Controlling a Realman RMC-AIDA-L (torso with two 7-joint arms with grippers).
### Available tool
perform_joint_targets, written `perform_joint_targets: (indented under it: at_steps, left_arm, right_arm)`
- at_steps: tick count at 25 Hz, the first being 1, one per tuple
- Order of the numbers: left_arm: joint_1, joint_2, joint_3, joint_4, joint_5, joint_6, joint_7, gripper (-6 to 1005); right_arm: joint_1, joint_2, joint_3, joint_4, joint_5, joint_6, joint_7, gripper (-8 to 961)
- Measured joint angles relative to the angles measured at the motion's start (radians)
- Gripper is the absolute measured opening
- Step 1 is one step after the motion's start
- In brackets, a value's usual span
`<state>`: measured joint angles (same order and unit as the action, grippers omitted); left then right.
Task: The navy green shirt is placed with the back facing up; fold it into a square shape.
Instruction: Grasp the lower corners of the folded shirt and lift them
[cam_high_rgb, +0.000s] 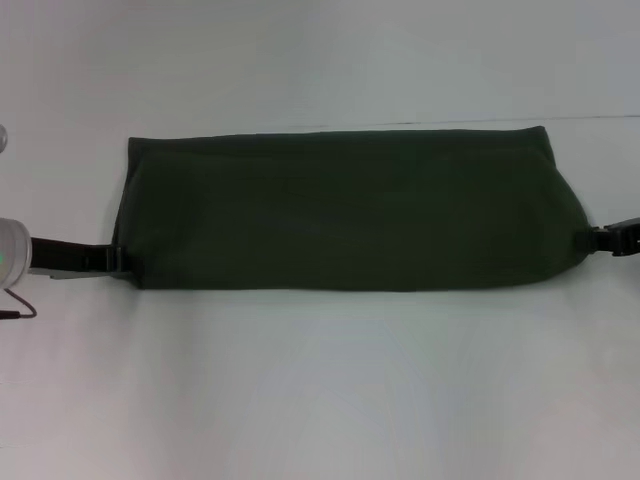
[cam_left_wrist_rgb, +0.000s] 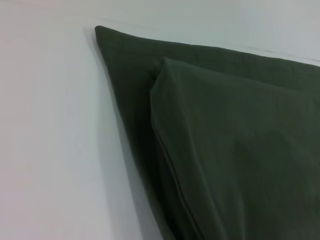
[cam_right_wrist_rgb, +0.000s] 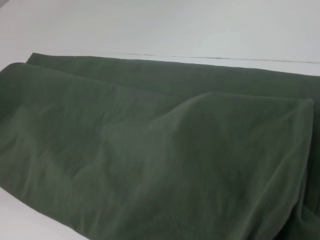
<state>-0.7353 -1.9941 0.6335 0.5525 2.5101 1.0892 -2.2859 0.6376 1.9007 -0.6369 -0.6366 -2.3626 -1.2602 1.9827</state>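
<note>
The navy green shirt (cam_high_rgb: 345, 210) lies on the white table as a long, plain dark olive band, folded lengthwise. My left gripper (cam_high_rgb: 113, 259) is at the near corner of its left end, shut on the fabric. At the right end my right gripper (cam_high_rgb: 592, 238) is also shut on the cloth, which tapers toward it. In the left wrist view a doubled upper layer of the shirt (cam_left_wrist_rgb: 225, 150) rises toward the camera. The right wrist view shows the shirt (cam_right_wrist_rgb: 150, 165) rumpled and lifting toward that hand. Neither wrist view shows fingers.
The white table (cam_high_rgb: 320, 390) extends in front of and behind the shirt. A thin dark seam (cam_high_rgb: 590, 119) runs along the tabletop at the far right. A dark cable (cam_high_rgb: 18, 305) hangs by my left arm at the left edge.
</note>
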Motion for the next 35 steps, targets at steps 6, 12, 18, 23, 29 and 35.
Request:
perform_joint_targets:
  at_steps: [6, 12, 18, 23, 29, 35]
  left_arm:
    - [0.017, -0.003, 0.0, 0.053, -0.004, 0.069, -0.014, 47]
    - [0.035, -0.005, 0.0, 0.103, -0.002, 0.14, -0.029, 47]
    - [0.044, 0.003, 0.0, 0.13, 0.004, 0.205, -0.037, 51]
    - [0.068, 0.009, -0.004, 0.169, 0.031, 0.282, -0.042, 50]
    - [0.091, 0.013, -0.018, 0.223, 0.041, 0.389, -0.044, 51]
    - [0.099, 0.02, -0.03, 0.239, 0.067, 0.457, -0.042, 52]
  right_arm:
    - [-0.003, -0.001, 0.0, -0.007, 0.0, -0.009, -0.001, 6]
    - [-0.006, -0.008, 0.002, -0.009, 0.0, -0.033, -0.001, 6]
    - [-0.007, -0.013, 0.0, -0.011, -0.004, -0.07, -0.002, 7]
    - [-0.013, -0.026, 0.001, -0.012, -0.012, -0.119, -0.012, 7]
    - [-0.028, -0.04, 0.006, -0.014, -0.012, -0.185, -0.041, 7]
    - [-0.043, -0.041, 0.003, -0.022, -0.012, -0.241, -0.055, 8]
